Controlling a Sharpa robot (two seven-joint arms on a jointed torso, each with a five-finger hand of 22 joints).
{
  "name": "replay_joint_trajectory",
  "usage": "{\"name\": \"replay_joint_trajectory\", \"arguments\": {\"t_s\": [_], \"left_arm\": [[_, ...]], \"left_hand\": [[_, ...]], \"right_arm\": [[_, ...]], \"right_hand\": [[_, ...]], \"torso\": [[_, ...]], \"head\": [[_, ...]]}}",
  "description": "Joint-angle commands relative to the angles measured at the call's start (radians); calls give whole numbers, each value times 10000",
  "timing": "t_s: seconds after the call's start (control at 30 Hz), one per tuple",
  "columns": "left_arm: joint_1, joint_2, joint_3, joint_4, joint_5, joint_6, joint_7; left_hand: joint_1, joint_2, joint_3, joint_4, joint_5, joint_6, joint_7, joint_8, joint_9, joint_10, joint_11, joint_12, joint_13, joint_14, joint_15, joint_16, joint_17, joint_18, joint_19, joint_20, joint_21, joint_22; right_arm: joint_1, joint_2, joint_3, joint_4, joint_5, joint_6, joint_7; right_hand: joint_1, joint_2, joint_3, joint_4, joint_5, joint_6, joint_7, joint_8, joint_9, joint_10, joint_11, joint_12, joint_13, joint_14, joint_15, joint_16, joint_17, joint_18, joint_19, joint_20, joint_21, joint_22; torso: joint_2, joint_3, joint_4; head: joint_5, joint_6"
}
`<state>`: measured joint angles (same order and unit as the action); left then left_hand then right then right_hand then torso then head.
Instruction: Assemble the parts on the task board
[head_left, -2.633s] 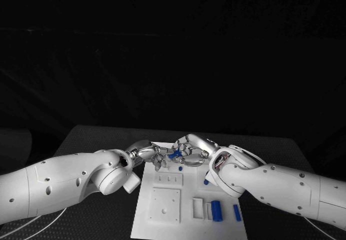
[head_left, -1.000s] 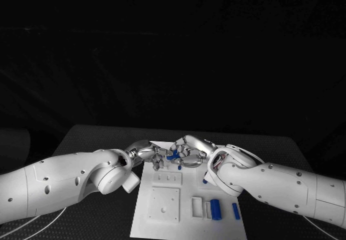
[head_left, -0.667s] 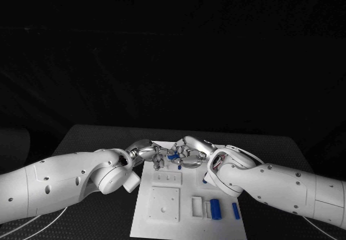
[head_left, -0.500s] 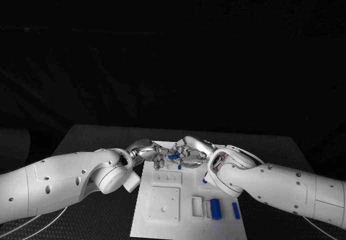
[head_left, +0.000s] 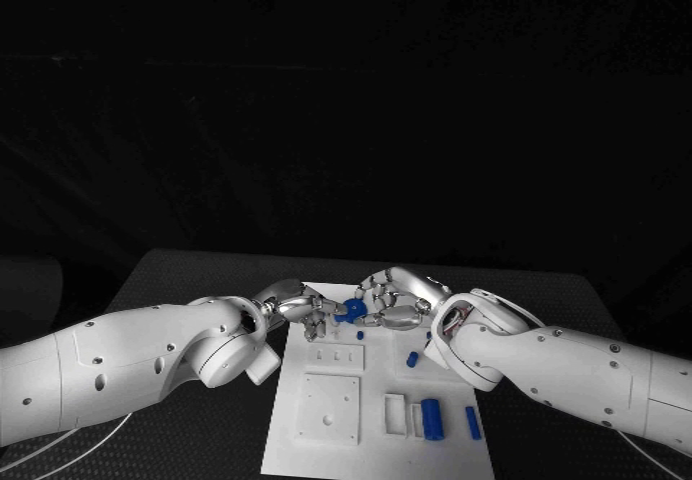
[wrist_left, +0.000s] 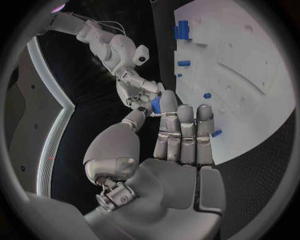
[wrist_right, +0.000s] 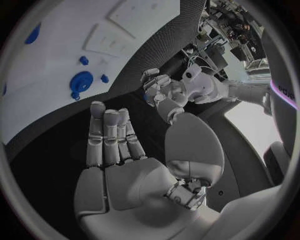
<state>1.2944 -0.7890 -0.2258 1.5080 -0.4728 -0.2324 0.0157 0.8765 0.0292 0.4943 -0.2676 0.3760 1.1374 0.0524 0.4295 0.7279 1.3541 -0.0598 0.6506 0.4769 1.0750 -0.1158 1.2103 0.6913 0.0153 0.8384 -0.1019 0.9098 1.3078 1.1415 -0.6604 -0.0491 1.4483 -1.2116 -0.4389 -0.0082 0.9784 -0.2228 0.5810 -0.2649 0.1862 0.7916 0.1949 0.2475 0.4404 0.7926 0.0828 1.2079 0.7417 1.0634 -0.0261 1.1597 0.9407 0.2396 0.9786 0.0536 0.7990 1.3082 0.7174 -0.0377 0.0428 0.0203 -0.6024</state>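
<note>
Right hand (head_left: 392, 297) is opening at the meeting point over the far end of the task board (head_left: 329, 440); half a second ago its fingers were bunched against the small blue part (head_left: 348, 311), now they stand off it. A short blue peg (head_left: 413, 358) is on the board beside the right forearm.

Right wrist view: right hand's palm flat, fingers (wrist_right: 107, 135) straight and close together, nothing in them — empty. Same view shows the left hand (wrist_right: 156, 85) across the gap with the blue part at its fingertips.

Left hand (head_left: 300, 305) — left wrist view shows the part (wrist_left: 155, 104) pinched between thumb and a fingertip, other fingers straight alongside. So the part appears to have passed to the left hand, held above the board's far end, not seated.

Elsewhere on the board: a blue cylinder (head_left: 431, 419) and a slimmer blue pin (head_left: 473, 424) near the front right edge; a round blue piece (wrist_right: 81, 80) with two small blue studs next to it, seen from the right wrist.

Judgement on the step: seating the pinched part. The pinch looks thin, at the part's end, so lower slowly, keep it square to its socket, and let go only once it bears on the board. Right hand should stay clear but close, in case the part tips.
</note>
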Motion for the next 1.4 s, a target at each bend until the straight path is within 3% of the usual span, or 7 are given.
{"name": "replay_joint_trajectory", "arguments": {"t_s": [0.03,0.2,0.37,0.63,0.83,1.07,1.4], "left_arm": [[7,44,7,-105,-947,-83,-643],[9,231,9,-426,-2151,452,-1565],[17,525,10,-747,-3494,1266,-2949],[21,1263,6,-1032,-5052,2227,-4363],[20,1708,5,-1328,-5536,2724,-4383],[20,1889,1,-1461,-5989,2575,-4644],[4,2213,-139,-1754,-6130,2342,-4677]], "left_hand": [[278,151,47,-77,96,325,-341,81,19,7,-87,48,16,36,-111,72,-2,-19,90,-1135,81,226],[287,156,51,-88,124,324,-345,98,24,7,-95,61,21,42,-121,84,-8,-16,100,-1146,102,226],[317,161,67,-119,195,318,-350,119,30,2,-107,76,24,48,-135,96,-23,-12,111,-1163,137,226],[339,182,80,-139,253,323,-356,141,35,10,-118,89,24,65,-144,110,-39,-10,120,-1175,172,228],[337,219,80,-166,387,327,-364,173,40,30,-135,108,21,102,-163,129,-72,-4,145,-1197,236,225],[323,213,80,-186,667,338,-376,219,46,53,-155,134,16,144,-181,158,-115,-2,145,-1217,294,219],[297,197,72,-192,989,374,-400,277,49,108,-178,164,7,202,-193,205,-161,6,156,-1238,368,213]], "right_arm": [[6,-257,24,-171,11,-325,152],[166,-587,161,-600,-9,-650,297],[364,-846,592,-748,252,-838,392],[837,-898,930,-1224,1935,-666,813],[1056,-578,940,-2045,3125,-317,1200],[1086,-373,940,-2395,3209,-509,994],[1093,-185,937,-2564,3701,-251,842]], "right_hand": [[139,-64,-43,11,110,-99,7,-52,-9,-91,17,-49,-74,-111,24,-47,-44,142,-120,48,-70,36],[416,-93,30,83,383,-83,9,1,-7,-98,20,-42,-185,-157,30,-38,-106,183,-165,137,-111,49],[579,-90,138,151,479,-49,-1,41,-9,-79,13,-26,-255,-159,24,-22,-146,220,-159,188,-120,60],[645,-109,261,311,720,84,-31,145,-8,-90,-11,-69,-429,-230,7,-74,-258,222,-224,258,-193,60],[481,107,483,280,763,337,2,391,-34,19,107,-1981,-2202,-739,229,-1947,-1528,147,-1288,783,-1529,-616],[199,344,598,247,1040,454,-11,584,-126,289,479,-4735,-4603,-1267,982,-4708,-3131,7,-2644,1338,-3098,-1497],[318,402,616,379,1156,358,22,667,-255,1361,688,-7529,-6599,-1551,1559,-7210,-4377,-170,-4003,1761,-4116,-1920]], "torso": [[-1,0,-9],[-30,8,-24],[-59,32,-74],[-154,109,-152],[-223,146,-166],[-257,187,-180],[-231,147,-177]], "head": [[20,9],[36,2],[72,-24],[173,-153],[248,-282],[286,-419],[337,-480]]}}
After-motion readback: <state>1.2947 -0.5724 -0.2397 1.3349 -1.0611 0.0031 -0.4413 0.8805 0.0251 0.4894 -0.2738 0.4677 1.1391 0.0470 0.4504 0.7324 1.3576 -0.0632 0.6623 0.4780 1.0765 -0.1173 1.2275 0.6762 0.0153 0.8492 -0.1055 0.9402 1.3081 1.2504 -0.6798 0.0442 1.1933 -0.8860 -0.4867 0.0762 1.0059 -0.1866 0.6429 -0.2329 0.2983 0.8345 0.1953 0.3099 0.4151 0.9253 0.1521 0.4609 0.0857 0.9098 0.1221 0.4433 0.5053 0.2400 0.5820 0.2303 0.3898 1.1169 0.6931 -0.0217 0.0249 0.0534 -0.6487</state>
